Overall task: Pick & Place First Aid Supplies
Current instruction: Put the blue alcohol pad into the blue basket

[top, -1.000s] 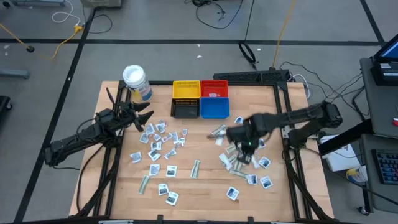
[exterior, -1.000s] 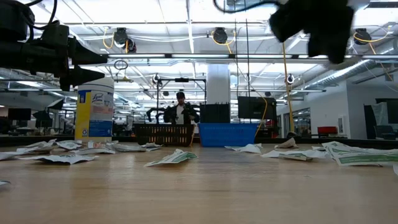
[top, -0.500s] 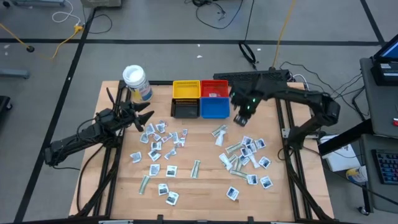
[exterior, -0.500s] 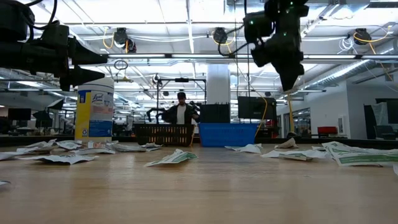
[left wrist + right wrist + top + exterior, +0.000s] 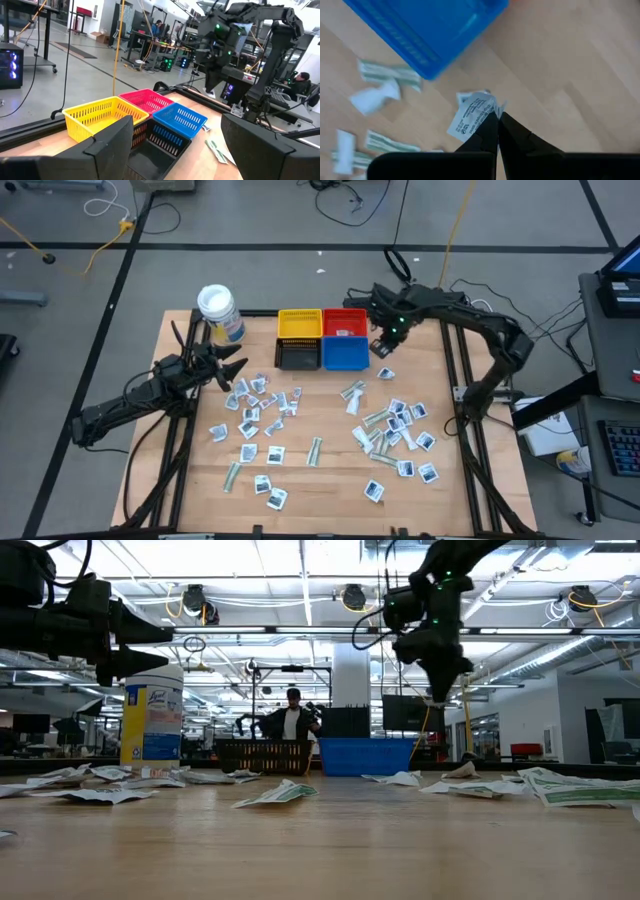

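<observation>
The right gripper [image 5: 496, 120] pinches a small flat white printed packet [image 5: 471, 116] by one corner, just right of the blue plastic bin [image 5: 345, 353]; that thin hold probably lets it slip short.

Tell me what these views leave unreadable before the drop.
- Packet print: right wrist view, motion blur.
- Black bin contents: low view, its wall hides them.
- Red bin contents: high view, too small to identify.
- Right gripper grip: high view, too small; wrist view shows it.
</observation>
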